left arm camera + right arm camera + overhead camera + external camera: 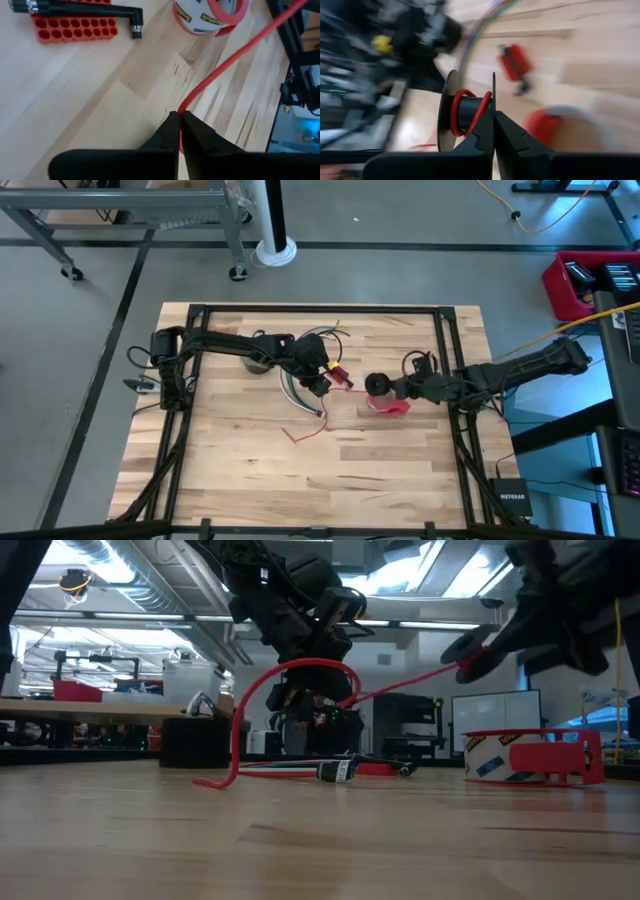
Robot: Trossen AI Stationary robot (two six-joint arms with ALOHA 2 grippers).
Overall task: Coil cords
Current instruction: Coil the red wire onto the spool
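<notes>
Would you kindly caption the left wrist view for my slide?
Left gripper shut on a red wire, red tape roll beyond.

Pale butcher-block wooden table (250, 470), smooth, faint satin sheen, grain lines showing. Thin red cord (235, 55) looks like glossy plastic sheathing. Matt black plastic fingers (167, 137) on it. Red tape roll (530, 758), shiny plastic. Black spool (465, 112), dull, smooth flanges.
</notes>
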